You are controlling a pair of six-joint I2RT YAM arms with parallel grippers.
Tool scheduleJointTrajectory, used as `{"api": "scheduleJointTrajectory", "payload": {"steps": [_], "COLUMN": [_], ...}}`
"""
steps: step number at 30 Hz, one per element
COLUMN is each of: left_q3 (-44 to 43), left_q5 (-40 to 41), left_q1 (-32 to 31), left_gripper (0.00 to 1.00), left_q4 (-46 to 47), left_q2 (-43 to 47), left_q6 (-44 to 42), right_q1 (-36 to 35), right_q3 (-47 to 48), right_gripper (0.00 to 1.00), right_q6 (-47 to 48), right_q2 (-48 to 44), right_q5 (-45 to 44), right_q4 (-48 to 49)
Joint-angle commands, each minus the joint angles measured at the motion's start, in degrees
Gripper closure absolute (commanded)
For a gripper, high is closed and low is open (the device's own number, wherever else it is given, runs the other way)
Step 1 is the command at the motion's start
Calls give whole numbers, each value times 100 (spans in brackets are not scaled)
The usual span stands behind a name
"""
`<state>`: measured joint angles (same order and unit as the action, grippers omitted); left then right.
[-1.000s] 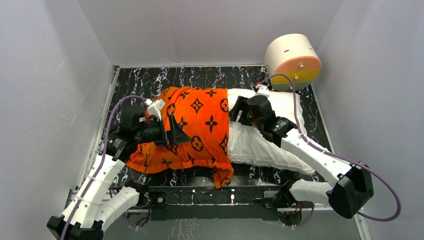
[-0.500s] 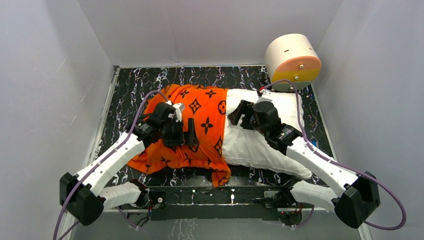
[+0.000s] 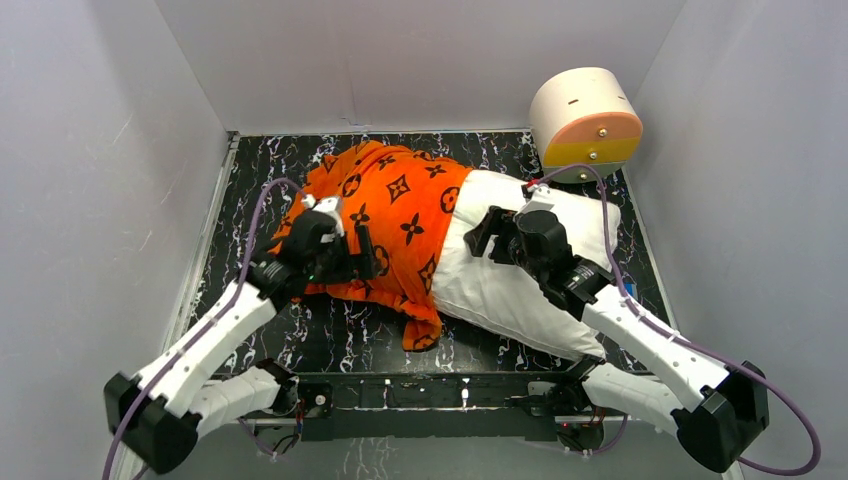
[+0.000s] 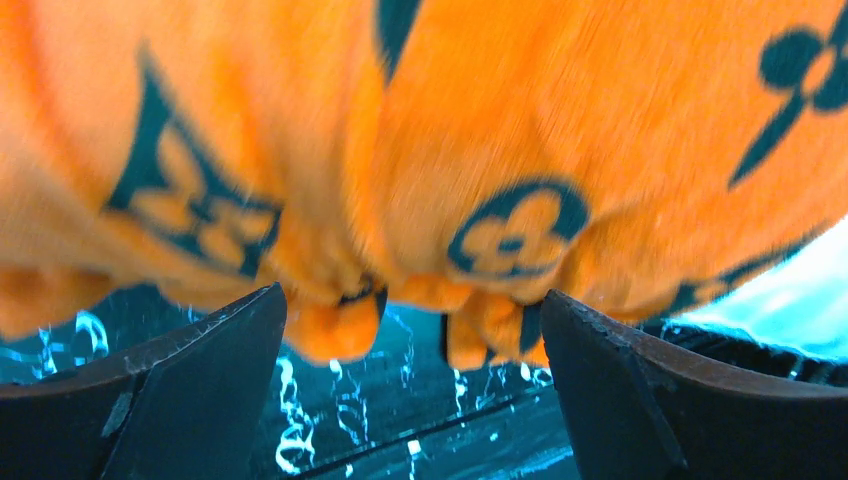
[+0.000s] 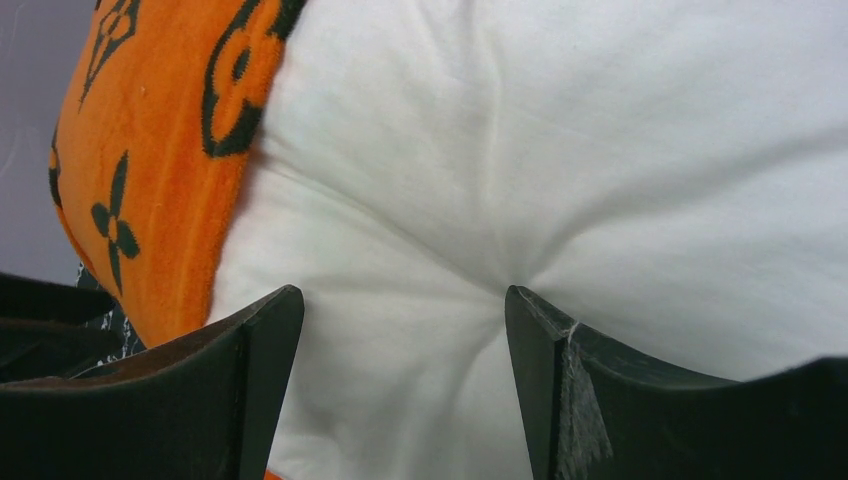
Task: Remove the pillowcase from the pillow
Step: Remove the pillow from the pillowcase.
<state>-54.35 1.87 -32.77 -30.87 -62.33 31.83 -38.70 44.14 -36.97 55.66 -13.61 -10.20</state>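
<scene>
The orange pillowcase (image 3: 400,205) with dark brown motifs covers the left half of the white pillow (image 3: 510,285), which lies slanted on the black marbled table (image 3: 270,170). The pillow's right half is bare. My left gripper (image 3: 365,262) is open at the pillowcase's near left edge; in the left wrist view the orange fabric (image 4: 440,150) bunches just beyond and between the spread fingertips (image 4: 215,345). My right gripper (image 3: 480,230) is open and presses into the bare pillow (image 5: 560,160) beside the pillowcase's open edge (image 5: 150,190).
A round cream drawer box (image 3: 585,120) with an orange and yellow face stands at the back right corner. Grey walls close in the left, back and right sides. A purple cable (image 3: 590,175) loops over the pillow's far end.
The pillowcase's left end has lifted and bunched toward the back, and the pillow has swung to a slant. My left gripper has moved lower; my right gripper shifted slightly nearer.
</scene>
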Motion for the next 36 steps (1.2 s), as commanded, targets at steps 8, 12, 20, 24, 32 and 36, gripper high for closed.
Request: {"api": "scheduleJointTrajectory", "payload": {"steps": [8, 12, 20, 24, 32, 36], "left_q3": [1717, 2108, 2525, 2462, 2202, 1718], "left_q5": [23, 107, -399, -160, 1940, 3146], "left_q1": [78, 78, 78, 77, 91, 105], "left_gripper": [2, 5, 35, 60, 100, 100], "left_q4": [235, 912, 2561, 2479, 790, -499], "left_q2": [2588, 2468, 1057, 907, 1995, 2448], "left_q6": [1941, 2335, 1979, 1785, 1765, 2089], "right_q1": [29, 23, 27, 26, 32, 127], "right_q3": [-23, -302, -241, -256, -322, -435], "right_gripper": [17, 17, 22, 22, 26, 31], "right_q6": [-250, -346, -125, -14, -27, 121], "right_q2": [537, 342, 297, 365, 544, 532], "right_q5": [-688, -424, -502, -496, -961, -1106], "right_q4": [-353, 180, 46, -3, -14, -14]}}
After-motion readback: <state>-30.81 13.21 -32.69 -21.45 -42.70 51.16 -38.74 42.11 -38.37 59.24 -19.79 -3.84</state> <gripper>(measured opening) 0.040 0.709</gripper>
